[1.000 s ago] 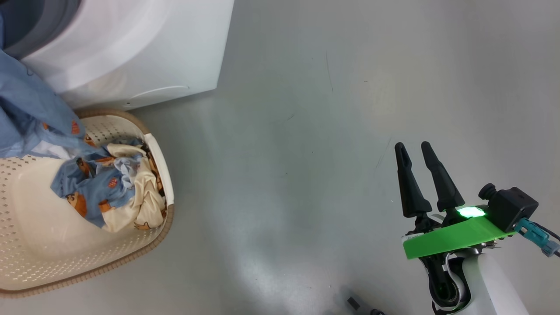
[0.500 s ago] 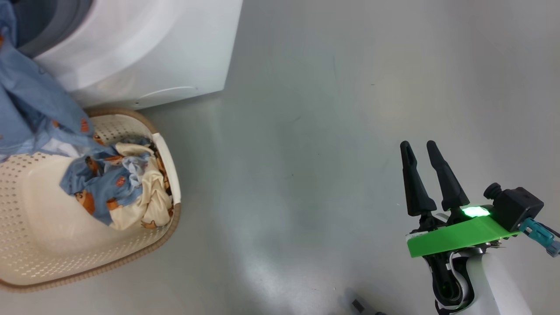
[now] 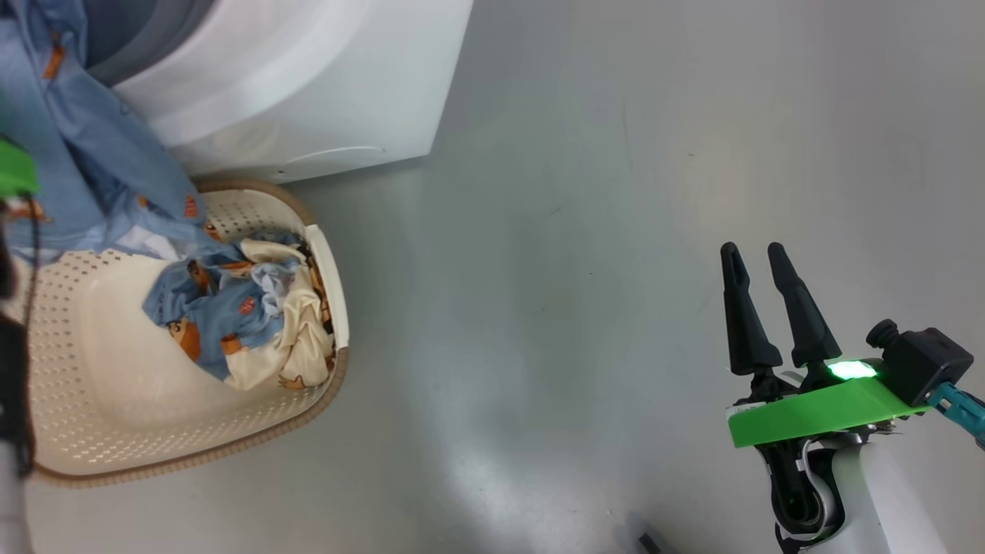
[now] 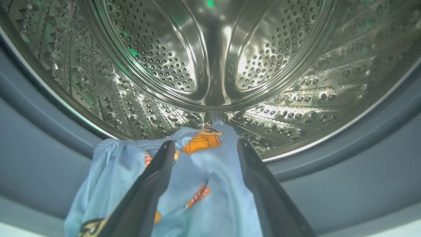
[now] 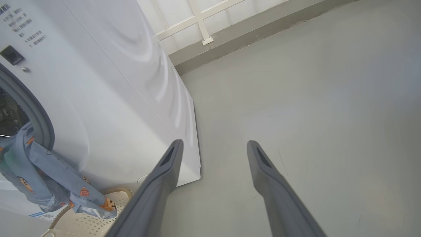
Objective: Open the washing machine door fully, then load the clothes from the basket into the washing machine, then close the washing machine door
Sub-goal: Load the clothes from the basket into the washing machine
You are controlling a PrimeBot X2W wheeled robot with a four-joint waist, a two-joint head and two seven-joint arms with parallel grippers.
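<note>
My left gripper (image 4: 205,143) is open at the mouth of the washing machine (image 3: 308,77), facing the steel drum (image 4: 210,59). A blue garment with orange patches (image 4: 204,171) lies loose between its fingers, over the grey-blue rubber ring (image 4: 345,171). In the head view that garment (image 3: 92,154) hangs from the opening down to the basket (image 3: 327,261), which stands on the floor against the machine's front. More of the clothes (image 3: 238,315), blue and cream, lie in the basket's right end. My right gripper (image 3: 752,250) is open over bare floor, far right of the basket. The washing machine door is out of view.
Grey floor (image 3: 577,231) spreads wide to the right of the machine and basket. A wall with a white rail (image 5: 200,19) stands behind the machine (image 5: 98,82). A green part of my left arm (image 3: 11,165) shows at the left edge.
The head camera has turned left, so the whole picture has slid right and my left arm's green part has come into view. The garment still hangs from the machine's mouth. Both grippers stay open.
</note>
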